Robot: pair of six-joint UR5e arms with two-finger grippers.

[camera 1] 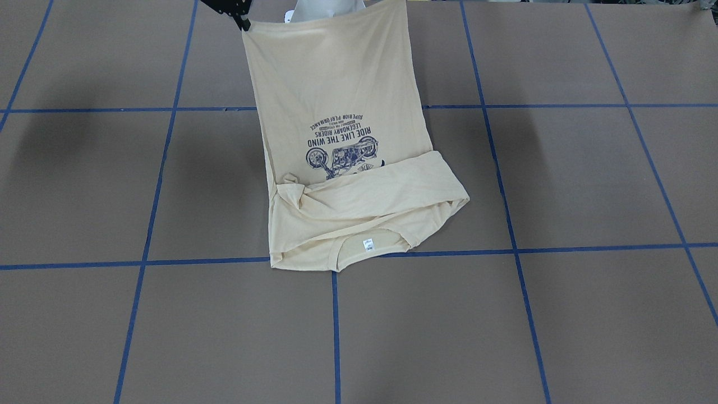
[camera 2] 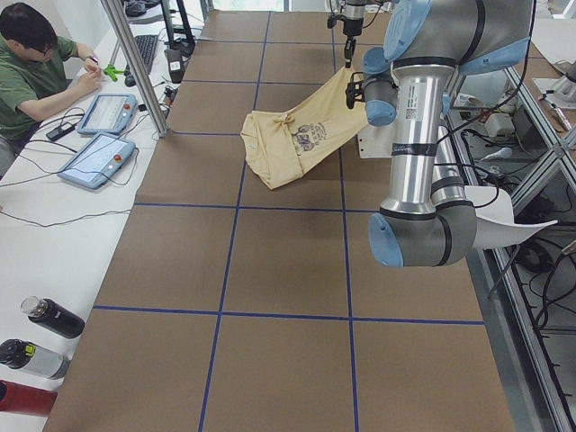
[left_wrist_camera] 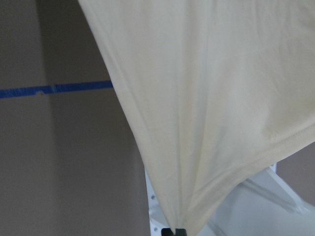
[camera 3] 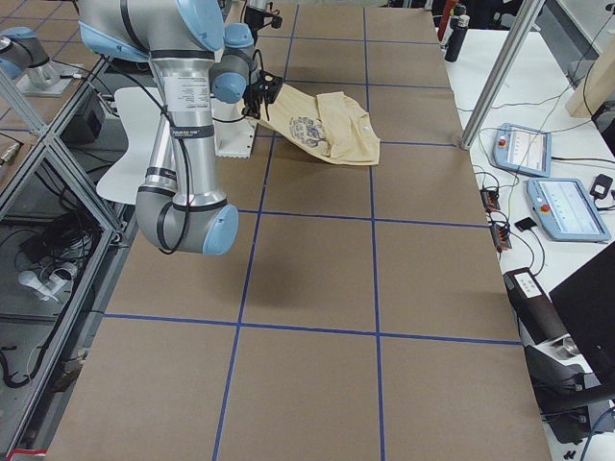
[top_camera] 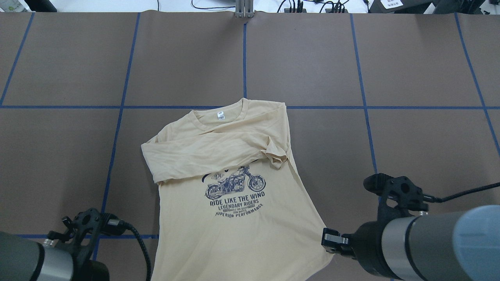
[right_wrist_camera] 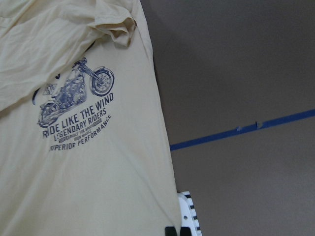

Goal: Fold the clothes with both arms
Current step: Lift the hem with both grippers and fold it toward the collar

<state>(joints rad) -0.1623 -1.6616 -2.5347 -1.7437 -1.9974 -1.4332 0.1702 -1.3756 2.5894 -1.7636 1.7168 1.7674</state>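
The cream-yellow T-shirt (top_camera: 234, 222) lies print side up with its collar and white neck label (top_camera: 220, 115) on the table, away from me. Both sleeves are folded across the chest. The hem end is lifted off the table toward my base. My right gripper (top_camera: 329, 241) is shut on one hem corner; it also shows in the front-facing view (camera 1: 242, 21) and the right wrist view (right_wrist_camera: 174, 231). My left gripper (left_wrist_camera: 174, 232) is shut on the other hem corner, with the fabric (left_wrist_camera: 206, 98) hanging from it. In the overhead view the left gripper is hidden at the bottom edge.
The brown table carries a grid of blue tape lines (top_camera: 244, 58). The white base pedestal (camera 1: 325, 8) stands behind the lifted hem. A seated operator (camera 2: 36, 63), two pendants (camera 2: 99, 157) and bottles (camera 2: 49, 317) are on the far side bench.
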